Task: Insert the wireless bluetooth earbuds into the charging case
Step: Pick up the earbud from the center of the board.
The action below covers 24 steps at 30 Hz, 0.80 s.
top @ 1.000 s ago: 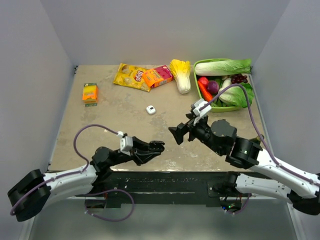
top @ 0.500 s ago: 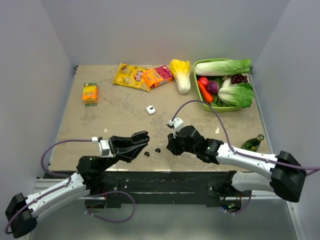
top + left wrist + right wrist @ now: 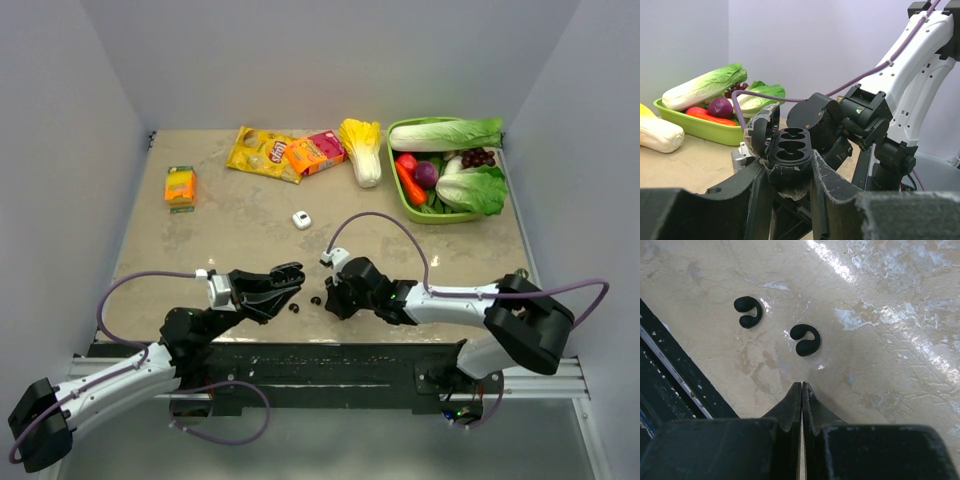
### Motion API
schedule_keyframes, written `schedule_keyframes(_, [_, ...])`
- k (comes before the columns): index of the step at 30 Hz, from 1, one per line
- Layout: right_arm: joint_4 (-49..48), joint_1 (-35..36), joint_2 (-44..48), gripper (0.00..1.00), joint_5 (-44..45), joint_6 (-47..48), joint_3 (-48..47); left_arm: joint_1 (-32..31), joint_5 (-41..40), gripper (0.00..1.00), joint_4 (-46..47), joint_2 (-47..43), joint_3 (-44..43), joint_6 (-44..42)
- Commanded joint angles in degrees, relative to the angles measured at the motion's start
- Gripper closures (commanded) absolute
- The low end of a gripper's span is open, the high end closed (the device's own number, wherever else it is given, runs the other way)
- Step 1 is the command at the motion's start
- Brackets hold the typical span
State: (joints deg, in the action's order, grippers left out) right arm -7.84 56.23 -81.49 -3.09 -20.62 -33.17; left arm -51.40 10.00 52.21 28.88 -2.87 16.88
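Nothing is inserted yet: the charging case [image 3: 790,145] sockets are showing empty. The left gripper [image 3: 790,172] is clamping the open case, lid raised. The right gripper [image 3: 801,386], clenched on nothing, is hovering over the desk [image 3: 880,365]. Both black, hook-shaped earbuds [image 3: 805,339] are lying just ahead of its tips, slightly apart.

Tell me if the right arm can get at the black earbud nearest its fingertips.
Probably yes. The right gripper sits just short of that earbud, with nothing between them in the wrist view. Its jaws are shut, though, so they must open before grasping.
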Motion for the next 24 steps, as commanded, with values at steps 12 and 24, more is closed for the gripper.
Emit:
schedule_keyframes(12, [-1.3,-0.59,-1.12,0.5,5.91,-1.44,-4.88,-0.02,-1.03,1.0,0.79,-1.2,5.6,-0.01])
schedule_keyframes(24, [-1.74,-2.79,-6.66,0.51,5.55,-0.21,-8.05,-0.02,-1.3,1.0,-0.53,-2.6,5.86,0.17])
